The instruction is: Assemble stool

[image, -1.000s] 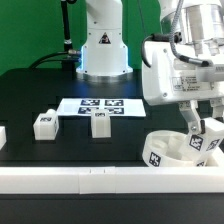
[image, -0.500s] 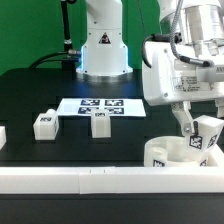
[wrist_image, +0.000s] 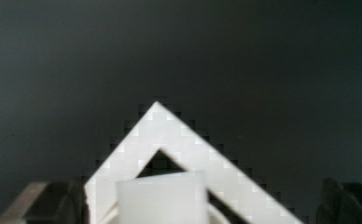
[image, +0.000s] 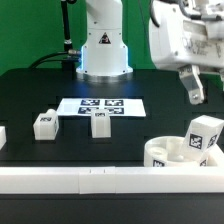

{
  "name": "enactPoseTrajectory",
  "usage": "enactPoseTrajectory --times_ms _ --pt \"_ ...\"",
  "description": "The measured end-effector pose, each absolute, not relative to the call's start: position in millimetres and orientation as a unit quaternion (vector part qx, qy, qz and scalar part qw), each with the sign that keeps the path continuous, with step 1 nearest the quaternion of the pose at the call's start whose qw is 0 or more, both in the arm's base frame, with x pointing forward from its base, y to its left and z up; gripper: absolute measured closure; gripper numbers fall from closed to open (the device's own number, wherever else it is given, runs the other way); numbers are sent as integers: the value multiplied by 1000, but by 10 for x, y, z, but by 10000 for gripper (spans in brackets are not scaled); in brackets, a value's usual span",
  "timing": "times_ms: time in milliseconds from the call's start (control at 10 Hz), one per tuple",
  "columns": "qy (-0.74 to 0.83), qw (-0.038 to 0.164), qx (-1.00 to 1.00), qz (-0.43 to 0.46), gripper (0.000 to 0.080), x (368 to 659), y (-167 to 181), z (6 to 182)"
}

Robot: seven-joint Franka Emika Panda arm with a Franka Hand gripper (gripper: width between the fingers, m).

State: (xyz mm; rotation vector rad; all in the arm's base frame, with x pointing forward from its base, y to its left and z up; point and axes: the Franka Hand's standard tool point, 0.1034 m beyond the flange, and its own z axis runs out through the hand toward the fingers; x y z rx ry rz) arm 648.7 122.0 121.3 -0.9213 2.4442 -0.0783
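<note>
Table [image: 30, 95]: black surface, closed at the near edge by a long white rail [image: 80, 178]. A short white piece [image: 2, 135] is cut off at the exterior view's left edge.
Open room: a broad bare strip of table is left between the rail and the loose legs. Bare surface is also left on the exterior view's left of the marker board, and between that board and the seat.
Marker board [image: 100, 105]: thin, flat and tagged, laid at mid-table in front of the arm's base [image: 103, 45].
End effector [image: 196, 95]: held in the air above the seat and well apart from it. In the wrist view the fingers [wrist_image: 32, 200] are seen spread wide, with nothing pinched.
Seat [image: 163, 155]: white, round, thick ring, set on the table at the exterior view's right, just behind the rail.
Standing leg [image: 204, 135]: white block with black-and-white square tags, stood in the seat on its right side in the exterior view, slightly tilted, and not touched by the end effector.
Left loose leg [image: 44, 123]: small white block, upright on the table, near the marker board's left corner in the exterior view.
Right loose leg [image: 99, 122]: small white block with a tag on its face, upright at the marker board's near edge.
White angular shape [wrist_image: 157, 150]: seen against the dark table in the wrist view. Which part it is cannot be told.
</note>
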Motion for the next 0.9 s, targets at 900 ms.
enactPoseTrajectory --times_ms 900 --pt "903 260 -341 -29 151 6482 1221 1196"
